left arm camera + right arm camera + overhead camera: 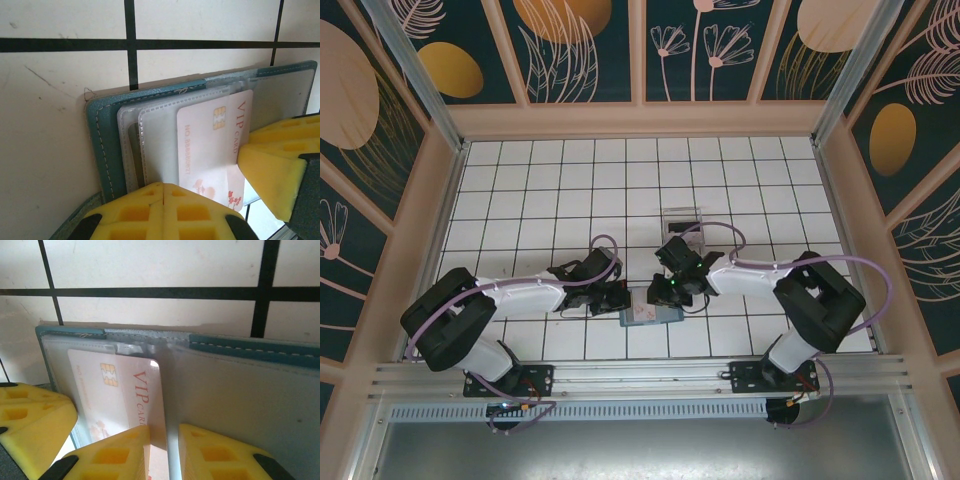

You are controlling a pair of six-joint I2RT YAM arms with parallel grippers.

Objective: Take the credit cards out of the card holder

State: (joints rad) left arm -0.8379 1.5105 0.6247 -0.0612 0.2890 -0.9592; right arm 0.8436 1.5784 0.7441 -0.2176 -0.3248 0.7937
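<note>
The teal card holder (642, 318) lies open on the tiles between my two grippers, its clear sleeves facing up (102, 145) (250, 347). A white credit card (207, 145) (100, 390) printed "VIP CARD" sticks partly out of a sleeve. My right gripper (165, 432) (670, 292) is partly open around that card's edge, with a sleeve edge beside it. My left gripper (163, 186) (618, 298) is shut on the holder's near edge. A dark strip (132, 145) shows inside another sleeve.
A clear plastic tray (682, 217) stands on the tiles just beyond the right gripper. Wooden walls ring the white tiled floor (550, 180). Both arms reach inward from the near rail, their wrists close together.
</note>
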